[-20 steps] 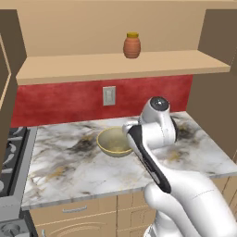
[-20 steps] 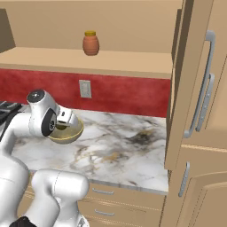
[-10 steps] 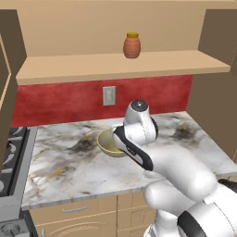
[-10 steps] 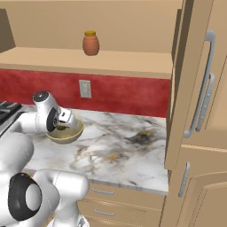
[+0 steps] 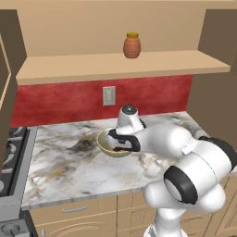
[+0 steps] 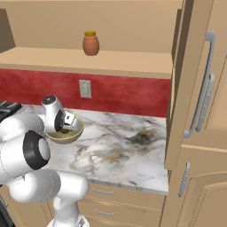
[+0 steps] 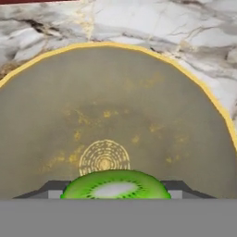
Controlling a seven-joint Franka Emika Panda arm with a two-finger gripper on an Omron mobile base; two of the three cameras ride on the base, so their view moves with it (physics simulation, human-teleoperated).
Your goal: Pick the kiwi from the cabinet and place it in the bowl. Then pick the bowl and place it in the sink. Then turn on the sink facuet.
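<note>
Gripper [image 7: 115,192] gripping kiwi [image 7: 115,185] between dark fingertips [image 7: 51,189], cut green face showing in hand view. Hand hanging over bowl [image 7: 139,106], kiwi sitting just above bowl's olive inside. Bowl [image 5: 105,147] resting on marbled counter [image 5: 65,162], below red backsplash [image 5: 60,99] and wall outlet [image 5: 109,96]. Orange-brown jar [image 5: 132,45] standing on cabinet [image 5: 92,65] shelf above, well apart. Tall door handles [image 6: 201,84] showing at right in right base view.
</note>
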